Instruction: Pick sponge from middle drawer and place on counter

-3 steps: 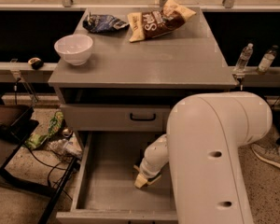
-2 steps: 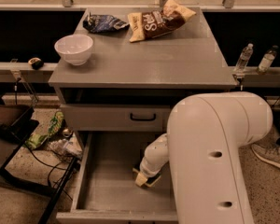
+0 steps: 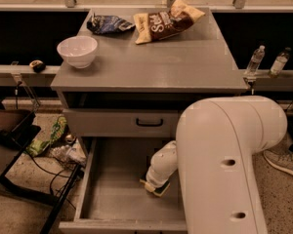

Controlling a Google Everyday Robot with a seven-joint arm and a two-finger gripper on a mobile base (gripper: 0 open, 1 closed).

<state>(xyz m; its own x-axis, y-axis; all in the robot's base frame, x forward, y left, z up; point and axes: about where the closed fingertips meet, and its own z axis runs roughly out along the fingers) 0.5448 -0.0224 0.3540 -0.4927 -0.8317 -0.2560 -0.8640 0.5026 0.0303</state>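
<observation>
The sponge (image 3: pixel 161 191) is at the gripper, in the middle drawer (image 3: pixel 112 201); its grip state cannot be told.

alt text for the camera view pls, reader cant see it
A white robot arm reaches into the open middle drawer of a grey cabinet, its gripper at a green and yellow sponge. On the counter above sit a white bowl and two snack bags.
</observation>
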